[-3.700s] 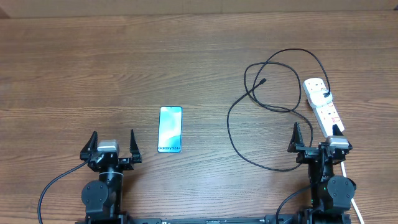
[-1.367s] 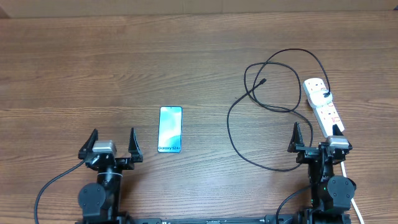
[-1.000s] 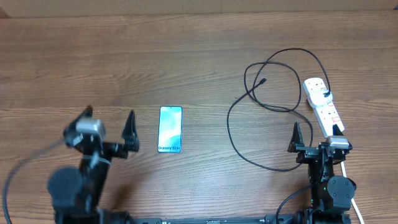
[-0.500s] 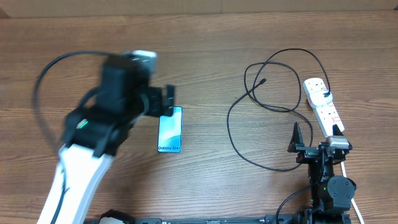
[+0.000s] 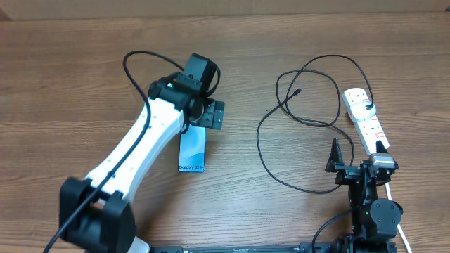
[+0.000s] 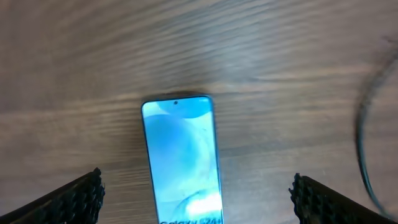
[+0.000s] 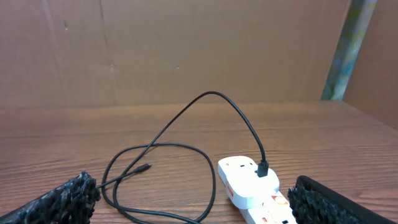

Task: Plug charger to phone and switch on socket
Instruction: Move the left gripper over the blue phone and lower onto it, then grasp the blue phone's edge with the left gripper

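The phone (image 5: 192,153) lies flat on the wooden table with its blue-teal screen up; its far end is hidden under my left gripper (image 5: 209,117). In the left wrist view the phone (image 6: 182,149) lies between the fingers of my open left gripper (image 6: 196,202), which is above it. The charger's black cable (image 5: 261,144) loops at the right; its plug tip (image 5: 299,91) lies free, and its white adapter (image 5: 360,104) sits in the white socket strip (image 5: 370,128). My right gripper (image 5: 358,151) is open, near the strip. The right wrist view shows my right gripper (image 7: 196,205), the adapter (image 7: 249,179), strip (image 7: 270,211) and plug tip (image 7: 144,167).
A brown cardboard wall (image 7: 186,50) stands along the table's far edge. The strip's white cord (image 5: 395,211) runs down past my right arm's base. The cable shows as a blurred dark curve at the right edge of the left wrist view (image 6: 367,143).
My left arm has swung from its rest at the front left up and forward, and its gripper now hangs over the phone's far end. The right arm, cable and strip have not moved.
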Available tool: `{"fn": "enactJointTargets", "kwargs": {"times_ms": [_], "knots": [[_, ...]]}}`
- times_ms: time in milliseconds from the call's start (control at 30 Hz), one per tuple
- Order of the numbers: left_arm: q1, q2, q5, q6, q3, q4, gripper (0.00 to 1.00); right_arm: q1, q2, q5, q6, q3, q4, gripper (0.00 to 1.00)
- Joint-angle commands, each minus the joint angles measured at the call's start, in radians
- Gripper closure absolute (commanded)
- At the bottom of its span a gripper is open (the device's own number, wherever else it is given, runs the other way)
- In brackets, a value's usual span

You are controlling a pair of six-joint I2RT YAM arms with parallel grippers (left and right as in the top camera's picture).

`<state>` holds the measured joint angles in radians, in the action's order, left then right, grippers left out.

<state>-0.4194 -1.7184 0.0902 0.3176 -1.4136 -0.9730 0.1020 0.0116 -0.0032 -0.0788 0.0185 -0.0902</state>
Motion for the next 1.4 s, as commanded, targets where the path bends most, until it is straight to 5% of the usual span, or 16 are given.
{"fn": "enactJointTargets", "kwargs": {"times_ms": [0, 433, 1367], "knots": [[0.047, -0.058, -0.069, 0.113, -0.009, 0.013, 0.0, -0.007, -0.009, -0.006, -0.005, -0.011, 0.006, 0.0], [0.046, -0.245, -0.087, 0.056, -0.006, -0.034, 0.0, -0.007, -0.009, -0.006, -0.005, -0.011, 0.006, 0.0], [0.044, -0.245, -0.12, 0.027, 0.212, 0.083, 0.0, -0.007, -0.009, -0.006, -0.005, -0.011, 0.006, 0.0]]}}
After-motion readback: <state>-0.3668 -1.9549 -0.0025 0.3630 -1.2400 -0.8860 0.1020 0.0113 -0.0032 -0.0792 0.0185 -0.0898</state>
